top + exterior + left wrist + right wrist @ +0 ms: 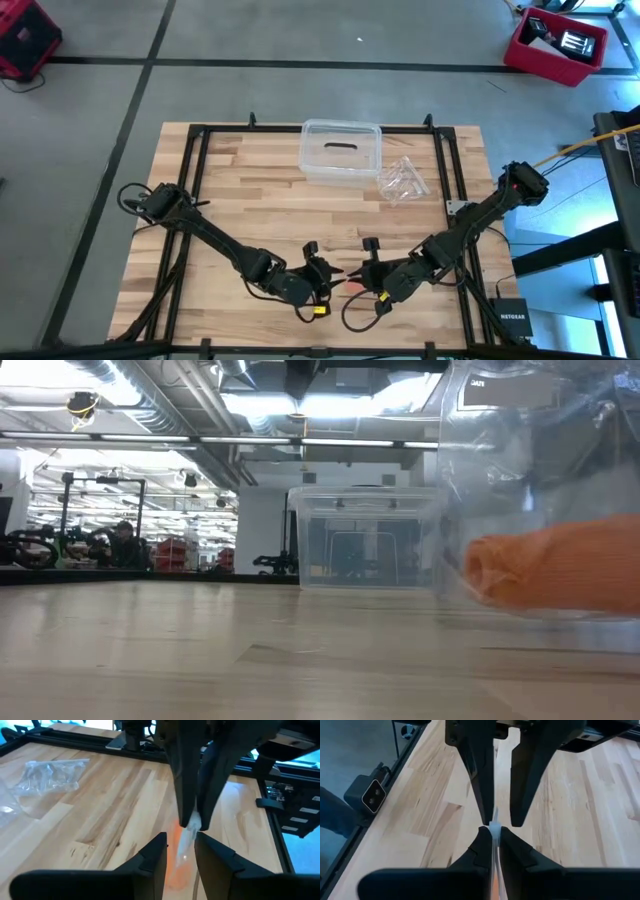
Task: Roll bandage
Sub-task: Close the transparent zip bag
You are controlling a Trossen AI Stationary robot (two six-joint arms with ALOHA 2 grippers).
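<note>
Left pincer (322, 272) and right pincer (366, 270) meet at the near bench (250, 190) edge, the right one closed on the top edge of a clear wrapper, the left still partly open, and the bandage hangs below them inside the wrapper. Rolling well probably needs even tension and matched, slow wrist turns.

The box (341, 152) is set on the table (240, 200) at the middle of the far edge. The plastic bag (403, 181) is laid just beside the box, on its right and slightly nearer. Well in front of the box, near the front edge, the bandage (352, 283) hangs in the air below the left gripper (328, 272) and the right gripper (366, 274), which are met tip to tip over it.
</note>
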